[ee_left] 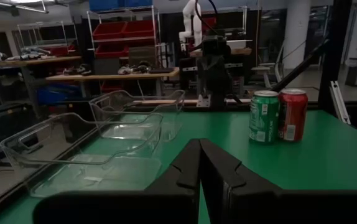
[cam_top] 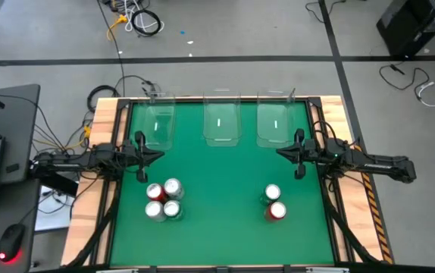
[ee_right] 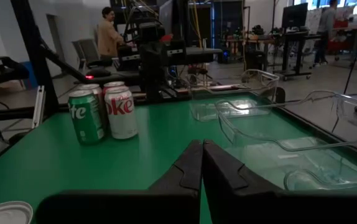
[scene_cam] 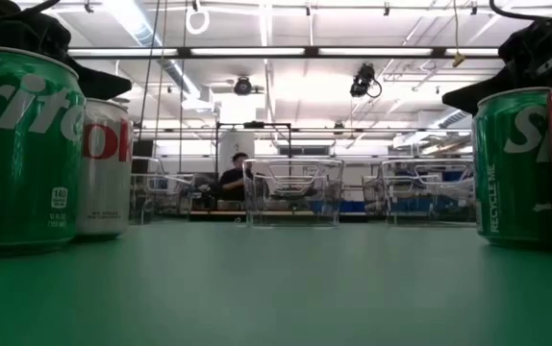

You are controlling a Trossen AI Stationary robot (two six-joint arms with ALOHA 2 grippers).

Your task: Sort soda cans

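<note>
On the near part of the green bench [cam_top: 217, 227] stood the soda cans in two groups: a cluster of four [cam_top: 164, 200] toward the left, with red, green and silver sides among them, and a pair toward the right, a green can [cam_top: 272, 193] with a red can [cam_top: 276, 211] touching it on its near side. Just beyond the cluster, at the bench's left edge, the left pincer [cam_top: 157, 155] hung with its fingers pressed shut and holding nothing, pointing across toward the middle. Opposite it, beyond the pair at the right edge, the right pincer [cam_top: 280, 152] was likewise closed and empty. Each group lay nearer than its pincer, apart from it, with bare green surface between. Farther still, along the far edge, three clear plastic bins [cam_top: 222, 121] stood in a row. Beyond the bench in the room, a person [ee_right: 109, 34] was at a workstation.
</note>
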